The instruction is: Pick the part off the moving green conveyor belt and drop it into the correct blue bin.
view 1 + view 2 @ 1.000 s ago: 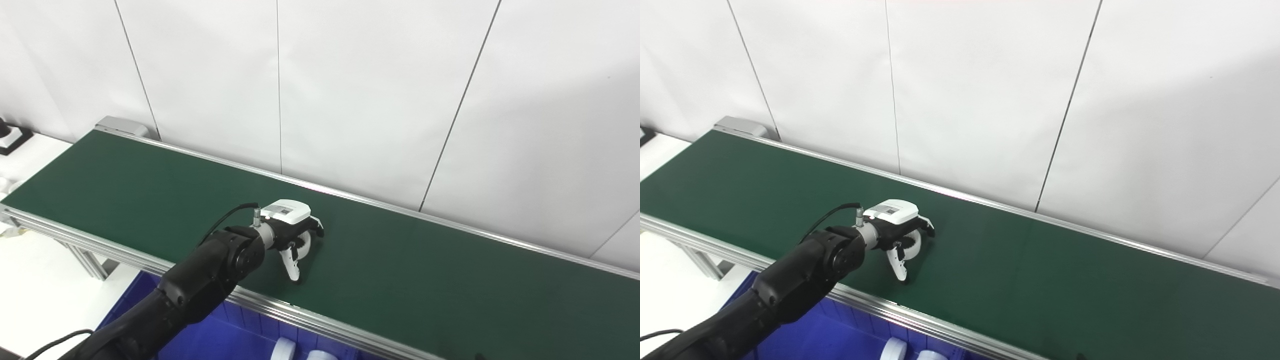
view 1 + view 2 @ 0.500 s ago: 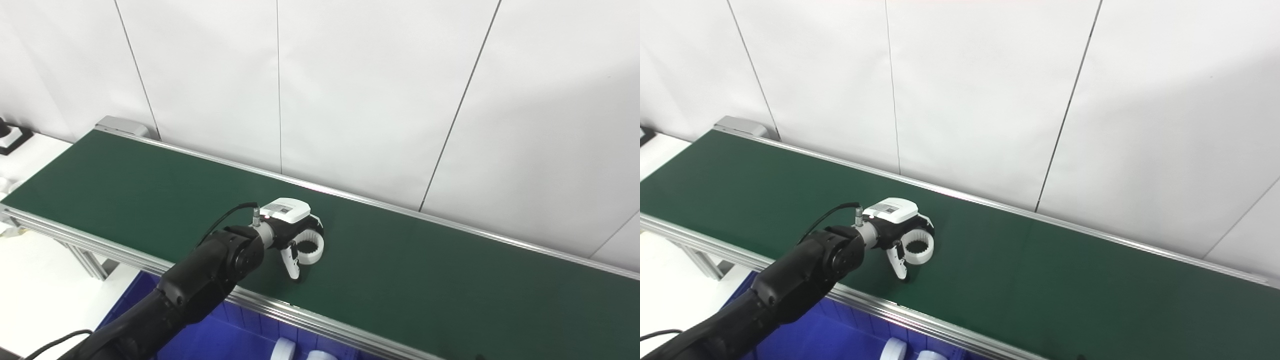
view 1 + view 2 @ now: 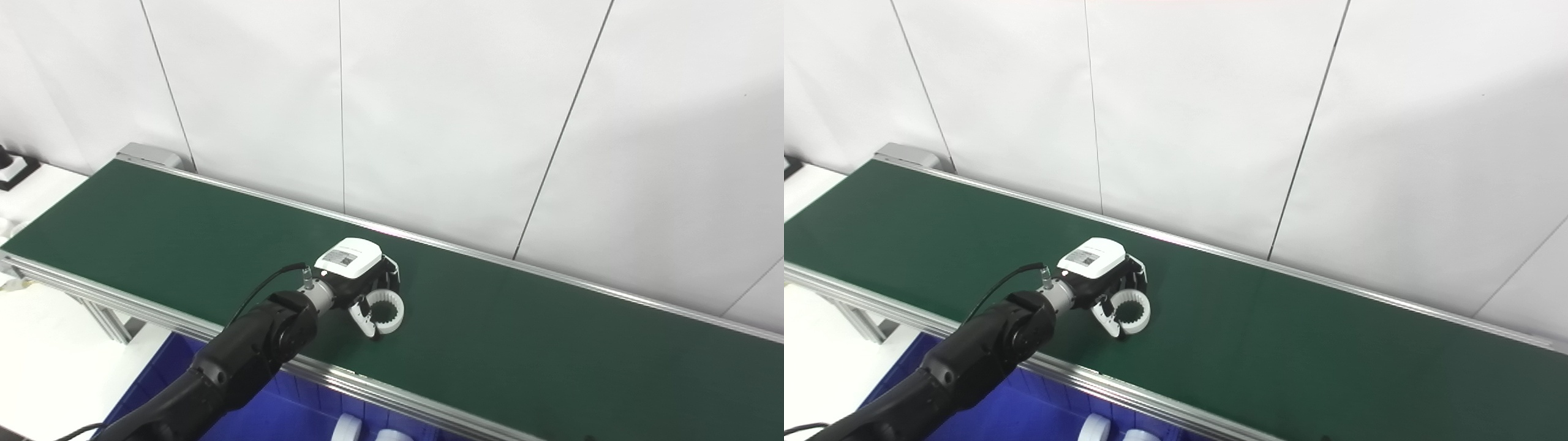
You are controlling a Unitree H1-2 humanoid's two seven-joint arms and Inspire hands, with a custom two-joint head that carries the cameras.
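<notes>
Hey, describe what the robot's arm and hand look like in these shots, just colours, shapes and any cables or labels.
One arm shows, entering from the lower left: glossy black rounded shells and a bulbous joint near the wrist. A thin black cable loops into a small silver connector on a short metallic wrist section. The left hand has a white rectangular back cover bearing a small printed label, a black body beneath, and white-and-black fingers. The right arm is out of view.

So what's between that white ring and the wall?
Only bare green belt and its silver rail lie between ring and wall, in both views.
</notes>
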